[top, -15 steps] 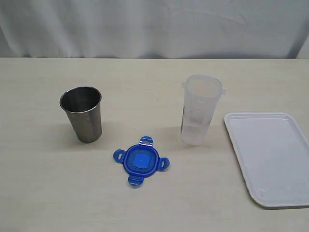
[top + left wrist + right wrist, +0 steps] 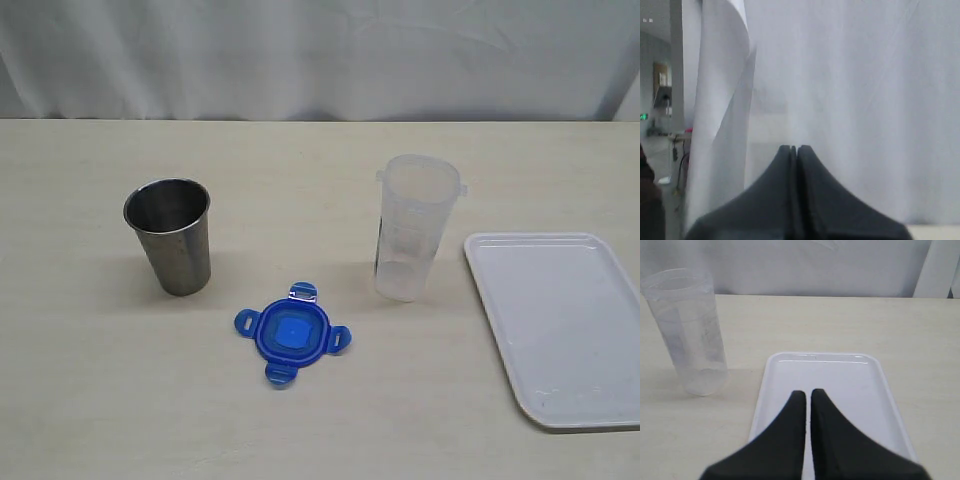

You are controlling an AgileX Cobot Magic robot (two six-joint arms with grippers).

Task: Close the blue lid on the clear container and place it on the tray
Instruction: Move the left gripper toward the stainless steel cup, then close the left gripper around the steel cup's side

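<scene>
On the pale surface [image 2: 90,400], the flat white rectangular plastic tray [image 2: 565,320] lies at the right edge. The tall translucent plastic container [image 2: 415,230] stands lidless beside it. The small bright blue plastic lid [image 2: 292,333] lies nearer the front edge. The left fingers [image 2: 785,170] and right fingers [image 2: 796,410] are together and empty. Pressing the lid off-centre could topple the narrow-based container.
</scene>
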